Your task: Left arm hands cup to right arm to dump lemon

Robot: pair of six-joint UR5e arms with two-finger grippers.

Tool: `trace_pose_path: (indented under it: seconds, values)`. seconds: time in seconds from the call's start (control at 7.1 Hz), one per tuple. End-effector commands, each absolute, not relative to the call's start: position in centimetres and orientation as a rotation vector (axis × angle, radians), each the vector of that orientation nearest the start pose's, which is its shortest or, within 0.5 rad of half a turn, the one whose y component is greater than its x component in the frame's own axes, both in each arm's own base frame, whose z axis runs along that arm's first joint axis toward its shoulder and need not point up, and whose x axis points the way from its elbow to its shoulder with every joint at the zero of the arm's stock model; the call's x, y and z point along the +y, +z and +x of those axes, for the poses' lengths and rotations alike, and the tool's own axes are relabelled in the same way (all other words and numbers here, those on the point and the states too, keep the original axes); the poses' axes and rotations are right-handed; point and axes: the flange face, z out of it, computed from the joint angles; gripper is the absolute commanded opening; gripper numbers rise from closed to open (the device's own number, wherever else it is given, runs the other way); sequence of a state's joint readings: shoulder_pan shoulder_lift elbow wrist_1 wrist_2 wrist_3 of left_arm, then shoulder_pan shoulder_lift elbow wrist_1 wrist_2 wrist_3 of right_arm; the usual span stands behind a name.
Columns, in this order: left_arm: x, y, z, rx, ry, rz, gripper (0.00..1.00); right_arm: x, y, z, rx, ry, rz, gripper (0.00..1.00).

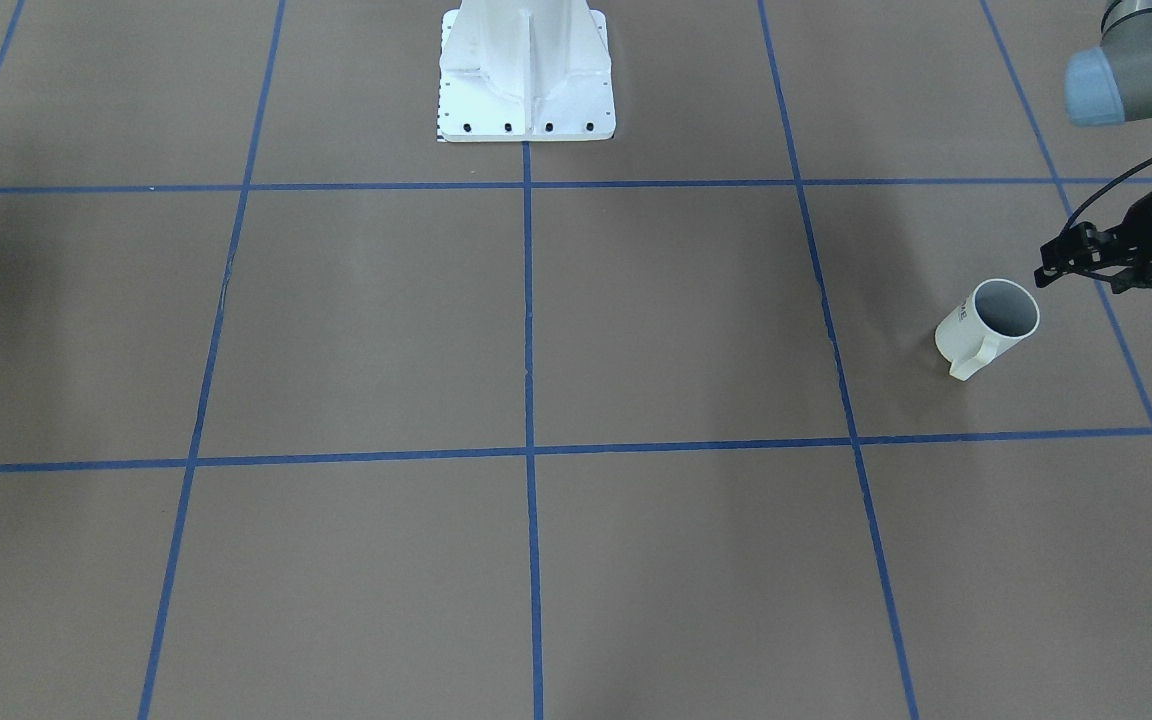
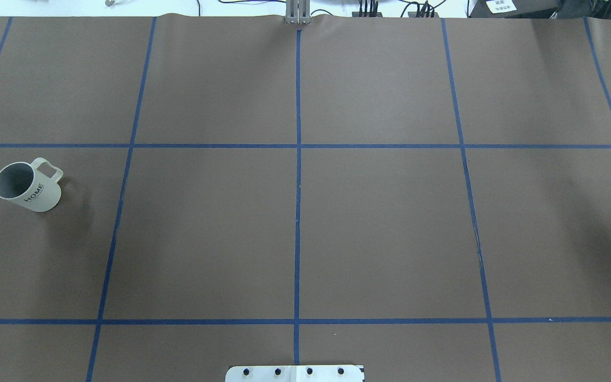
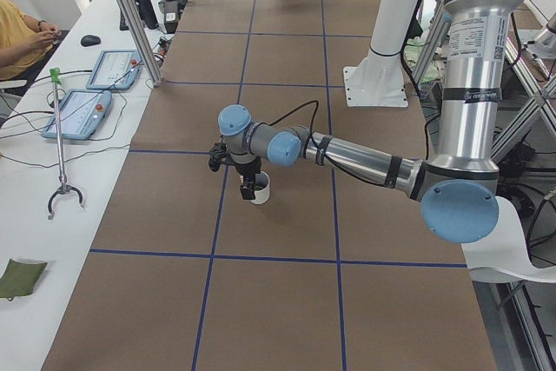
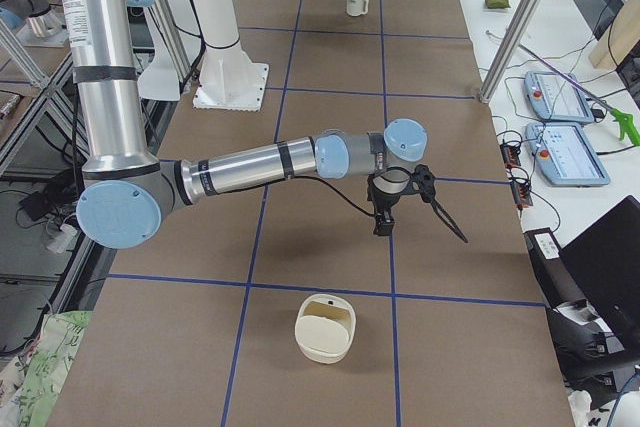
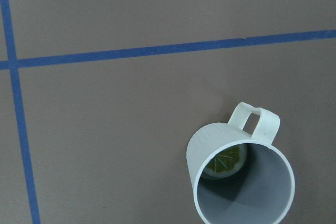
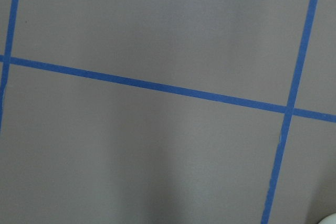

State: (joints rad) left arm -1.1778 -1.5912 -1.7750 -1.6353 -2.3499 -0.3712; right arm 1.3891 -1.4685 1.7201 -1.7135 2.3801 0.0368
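The cup (image 2: 27, 185), a cream-white mug with "HOME" on its side, stands upright on the brown table at the robot's far left. It also shows in the front view (image 1: 991, 325). The left wrist view looks down into the cup (image 5: 241, 182); the lemon (image 5: 227, 160) lies on its bottom. My left gripper (image 1: 1048, 262) hovers just beside and above the cup's rim, with its jaws apart and nothing held. My right gripper (image 4: 383, 219) hangs over the table's other end, far from the cup. I cannot tell whether it is open or shut.
A cream-white container (image 4: 325, 327) sits on the table near the right arm. The white robot pedestal (image 1: 526, 70) stands at the table's middle edge. Blue tape lines grid the table. Control pendants (image 3: 78, 110) and a seated person (image 3: 22, 36) are beside the table.
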Motion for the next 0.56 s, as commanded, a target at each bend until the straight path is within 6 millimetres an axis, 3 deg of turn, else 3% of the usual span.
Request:
trace_pose_path:
  seconds: [0.0,0.42]
  values:
    - [-49.18,54.44,14.79,0.817,0.151,-0.052,1.0,-53.34,54.19,-4.29,-0.818,-0.198,0.02,1.0]
    - [-49.37,54.74,15.47,0.816,0.162,-0.057,1.0,-53.23,54.55,-4.27,-0.822,-0.19,0.049,1.0]
